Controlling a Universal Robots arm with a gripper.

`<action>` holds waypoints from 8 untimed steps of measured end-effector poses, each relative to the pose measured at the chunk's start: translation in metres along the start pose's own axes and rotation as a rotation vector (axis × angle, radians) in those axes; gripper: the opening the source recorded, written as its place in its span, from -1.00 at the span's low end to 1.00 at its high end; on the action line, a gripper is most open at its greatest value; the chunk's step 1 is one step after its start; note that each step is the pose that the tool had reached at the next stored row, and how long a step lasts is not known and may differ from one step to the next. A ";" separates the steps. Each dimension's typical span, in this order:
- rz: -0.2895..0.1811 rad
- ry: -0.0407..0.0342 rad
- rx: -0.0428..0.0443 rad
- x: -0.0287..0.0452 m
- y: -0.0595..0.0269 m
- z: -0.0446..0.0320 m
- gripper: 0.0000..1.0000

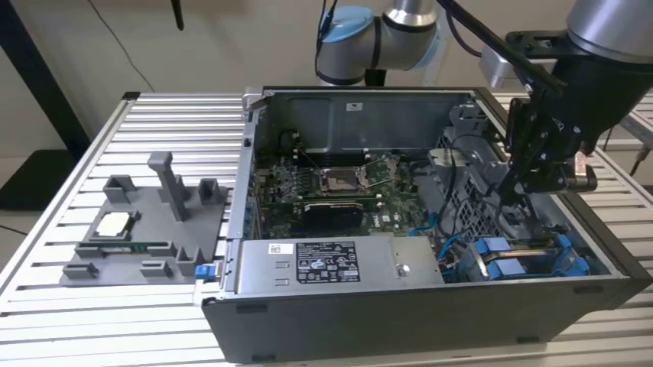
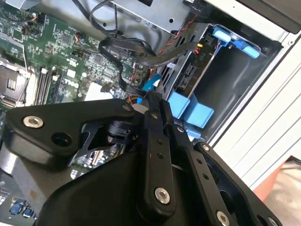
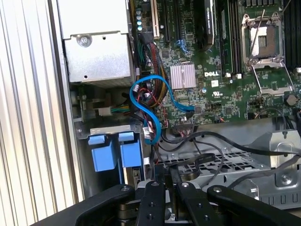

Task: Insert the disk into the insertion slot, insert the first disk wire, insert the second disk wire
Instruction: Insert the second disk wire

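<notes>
In the exterior view the gripper (image 1: 515,191) hangs inside the open case (image 1: 357,115), at about 3 o'clock from the board (image 1: 326,191), with its tips pointing down among the cables. The slot (image 1: 556,243) lies in the case's 4 o'clock corner, at 5 o'clock from the gripper and near it. The disk (image 1: 493,260) sits in the slot; what shows of it is its blue carrier, whose two handle tabs stick out at the slot's mouth in both wrist views (image 2: 181,104) (image 3: 103,157). In the second wrist view the gripper (image 2: 151,97) has its fingers (image 2: 155,141) drawn close together, clamped on the end of a black wire (image 2: 123,49) that loops over the board and comes down to the tips just beside the tabs. In the first wrist view the same wire (image 3: 202,160) runs in between the fingers (image 3: 154,200); its plug is hidden there, so I cannot tell how near it is to the disk. A blue wire (image 3: 150,108) curls beside the tabs. The supply box (image 1: 337,264) lies at 6 o'clock in the case. On the table (image 1: 61,321), at 9 o'clock from the case, rests a grey tray (image 1: 143,229).
</notes>
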State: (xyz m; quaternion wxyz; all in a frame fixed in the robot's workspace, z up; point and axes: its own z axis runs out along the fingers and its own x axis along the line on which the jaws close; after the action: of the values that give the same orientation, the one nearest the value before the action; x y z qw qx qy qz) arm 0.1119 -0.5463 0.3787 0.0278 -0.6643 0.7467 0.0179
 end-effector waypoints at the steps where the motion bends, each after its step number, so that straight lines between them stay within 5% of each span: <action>1: 0.000 0.0004 0.0000 0.0002 0.0000 0.0004 -0.69; 8: 0.000 0.0005 0.0001 0.0005 0.0000 0.0024 -0.69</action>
State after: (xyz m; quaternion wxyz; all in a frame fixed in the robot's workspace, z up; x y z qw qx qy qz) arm 0.1119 -0.5467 0.3762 0.0276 -0.6643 0.7467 0.0177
